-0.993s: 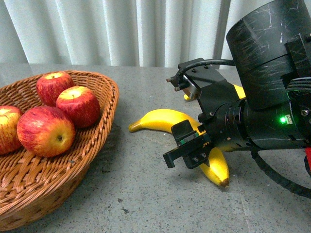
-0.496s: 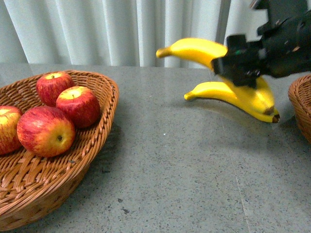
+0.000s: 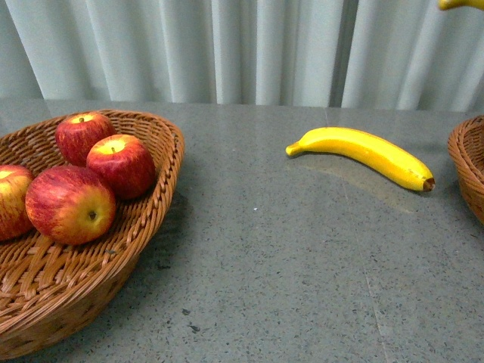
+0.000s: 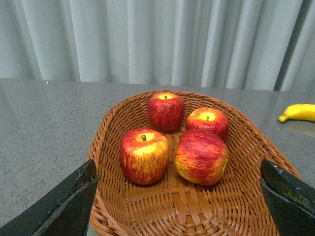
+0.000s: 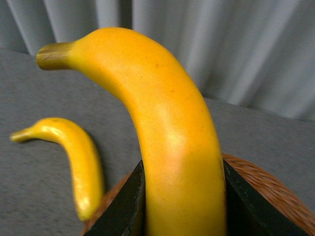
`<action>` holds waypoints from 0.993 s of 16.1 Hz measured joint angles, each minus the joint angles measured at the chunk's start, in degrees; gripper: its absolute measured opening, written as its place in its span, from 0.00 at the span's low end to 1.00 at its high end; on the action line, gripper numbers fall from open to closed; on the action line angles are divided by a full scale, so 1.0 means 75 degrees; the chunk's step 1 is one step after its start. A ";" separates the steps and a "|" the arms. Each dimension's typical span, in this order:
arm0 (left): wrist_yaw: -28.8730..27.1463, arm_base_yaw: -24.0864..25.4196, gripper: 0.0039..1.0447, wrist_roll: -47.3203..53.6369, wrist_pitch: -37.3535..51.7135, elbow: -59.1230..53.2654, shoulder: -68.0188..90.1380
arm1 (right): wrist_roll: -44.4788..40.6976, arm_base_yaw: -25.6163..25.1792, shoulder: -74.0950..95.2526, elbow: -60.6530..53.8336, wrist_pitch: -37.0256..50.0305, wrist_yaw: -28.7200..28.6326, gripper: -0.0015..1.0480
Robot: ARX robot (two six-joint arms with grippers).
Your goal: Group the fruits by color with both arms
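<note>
Several red apples with yellow patches (image 3: 70,204) lie in a wicker basket (image 3: 151,219) at the left; they also show in the left wrist view (image 4: 201,156). My left gripper (image 4: 179,206) is open above that basket's near end, empty. My right gripper (image 5: 182,206) is shut on a yellow banana (image 5: 167,132), held high over a second wicker basket (image 5: 266,187); only the banana's tip (image 3: 461,4) shows at the top right of the front view. A second banana (image 3: 363,153) lies on the grey table, also seen in the right wrist view (image 5: 74,157).
The second basket's rim (image 3: 467,166) shows at the right edge of the front view. The grey stone table (image 3: 287,272) stretches between the two baskets. Pale curtains (image 3: 227,45) hang behind the table.
My right gripper lifted one banana off the table and carried it up and to the right, out of the front view. The other banana stayed on the table. The apples did not move.
</note>
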 joint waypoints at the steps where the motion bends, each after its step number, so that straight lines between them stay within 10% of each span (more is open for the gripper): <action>1: -0.0003 0.0000 0.94 0.0000 0.0000 0.0000 0.0000 | -0.0087 -0.0143 -0.0067 -0.0119 0.0070 -0.0017 0.32; 12: 0.0000 0.0000 0.94 -0.0003 0.0000 0.0000 0.0000 | -0.2186 -0.2232 -0.0119 -0.1973 0.0673 -0.1174 0.33; 16: 0.0000 0.0000 0.94 0.0000 0.0000 0.0000 0.0000 | -0.2226 -0.2311 -0.0122 -0.1938 0.0740 -0.1422 0.71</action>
